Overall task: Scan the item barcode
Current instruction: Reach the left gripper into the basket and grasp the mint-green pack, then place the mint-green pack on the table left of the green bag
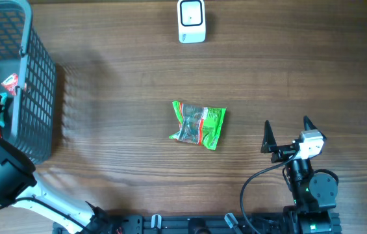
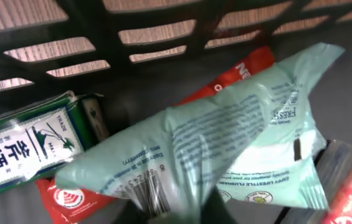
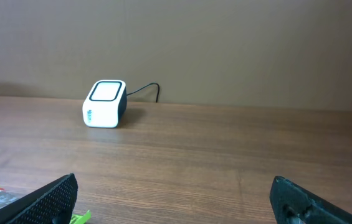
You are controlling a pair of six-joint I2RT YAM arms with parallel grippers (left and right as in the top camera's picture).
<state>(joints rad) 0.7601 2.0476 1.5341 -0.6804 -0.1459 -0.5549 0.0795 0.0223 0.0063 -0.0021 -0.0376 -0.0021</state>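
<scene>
Mint-green pouch [image 2: 238,124] clamped in left gripper [image 2: 185,210] inside basket [image 1: 40,91] at 9 o'clock (barcode [image 2: 146,191] edge nearest jaws); right gripper [image 1: 287,128] gaping wide, 4 o'clock

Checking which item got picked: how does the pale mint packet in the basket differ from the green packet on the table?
The pale mint packet lies in the basket; the green packet lies alone on the table. The left hand is shut on the mint one; the green one is untouched. Both are crinkled bags.
</scene>
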